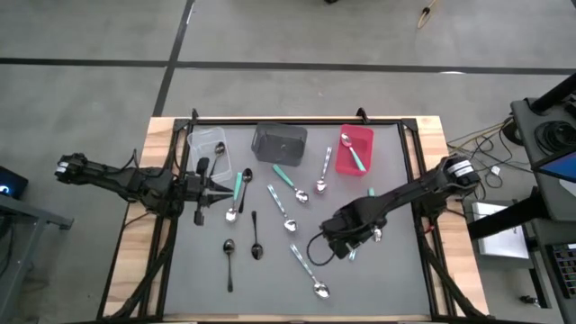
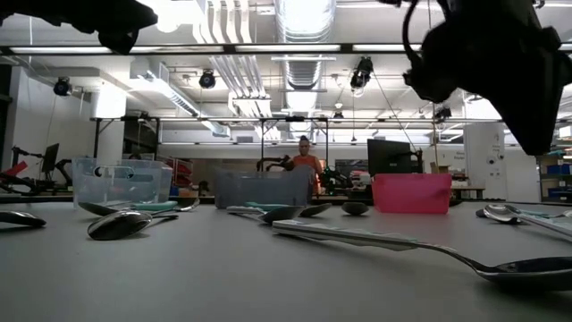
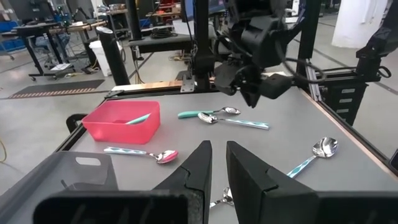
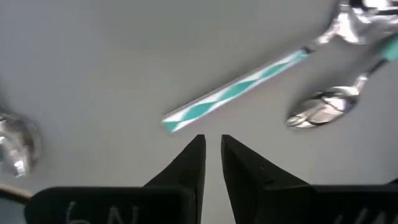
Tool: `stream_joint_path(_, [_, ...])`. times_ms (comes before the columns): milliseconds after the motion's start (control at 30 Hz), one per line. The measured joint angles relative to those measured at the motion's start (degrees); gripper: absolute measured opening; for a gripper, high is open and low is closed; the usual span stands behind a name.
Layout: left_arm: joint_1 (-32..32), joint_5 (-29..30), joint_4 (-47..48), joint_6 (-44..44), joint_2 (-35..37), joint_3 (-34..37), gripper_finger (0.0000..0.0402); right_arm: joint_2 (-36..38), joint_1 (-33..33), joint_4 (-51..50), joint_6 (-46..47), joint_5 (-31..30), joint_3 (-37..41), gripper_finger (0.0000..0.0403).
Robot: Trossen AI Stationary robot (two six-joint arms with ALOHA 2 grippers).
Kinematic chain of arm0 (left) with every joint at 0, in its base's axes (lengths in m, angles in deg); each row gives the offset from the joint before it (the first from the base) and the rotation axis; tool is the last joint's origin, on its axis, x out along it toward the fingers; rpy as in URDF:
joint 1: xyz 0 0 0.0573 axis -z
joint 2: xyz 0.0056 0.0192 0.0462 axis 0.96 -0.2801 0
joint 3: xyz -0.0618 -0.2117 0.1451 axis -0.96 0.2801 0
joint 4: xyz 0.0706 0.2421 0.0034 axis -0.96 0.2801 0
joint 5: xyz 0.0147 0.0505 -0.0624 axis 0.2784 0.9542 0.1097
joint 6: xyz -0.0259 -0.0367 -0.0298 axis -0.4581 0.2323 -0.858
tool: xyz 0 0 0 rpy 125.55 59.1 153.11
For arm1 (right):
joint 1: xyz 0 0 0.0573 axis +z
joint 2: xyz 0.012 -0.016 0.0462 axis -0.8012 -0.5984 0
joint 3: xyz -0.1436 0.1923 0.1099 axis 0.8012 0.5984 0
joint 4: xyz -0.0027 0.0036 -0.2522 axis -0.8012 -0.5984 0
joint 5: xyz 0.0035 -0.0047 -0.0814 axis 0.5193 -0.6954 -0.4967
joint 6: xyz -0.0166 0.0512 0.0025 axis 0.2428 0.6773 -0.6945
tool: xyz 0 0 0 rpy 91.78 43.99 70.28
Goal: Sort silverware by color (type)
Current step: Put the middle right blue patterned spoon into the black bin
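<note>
Spoons scattered loose over grey mat, likely awaiting sorting; one teal-handled spoon (image 1: 356,155) already in red bin (image 1: 363,135) and a black one in clear bin (others unsorted). Right gripper (image 1: 349,241) low over mat right of centre, fingers nearly together, gripping nothing, teal-handled spoon (image 4: 239,89) just beyond tips. Left gripper (image 1: 219,190) at mat's left side, fingers nearly closed, empty

Black jointed arms (image 1: 396,193), looped black cables, dark wedge-shaped fingers (image 4: 186,165).
</note>
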Motion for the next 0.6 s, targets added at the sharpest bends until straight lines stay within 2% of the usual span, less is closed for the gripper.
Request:
stream_joint_path(200, [0.0, 0.0, -0.3, 0.0, -0.1, 0.0, 0.0031, 6.7, 0.0, 3.6, 5.8, -5.9, 7.6, 0.0043])
stream_joint_path(400, [0.0, 0.0, -0.3, 0.0, -0.1, 0.0, 0.0031, 12.3, 0.0, 7.2, 24.0, -7.7, 15.4, 0.0045])
stream_joint_path(600, [0.0, 0.0, -0.3, 0.0, -0.1, 0.0, 0.0031, 14.5, 0.0, 10.6, 26.2, -7.3, 20.0, 0.0088])
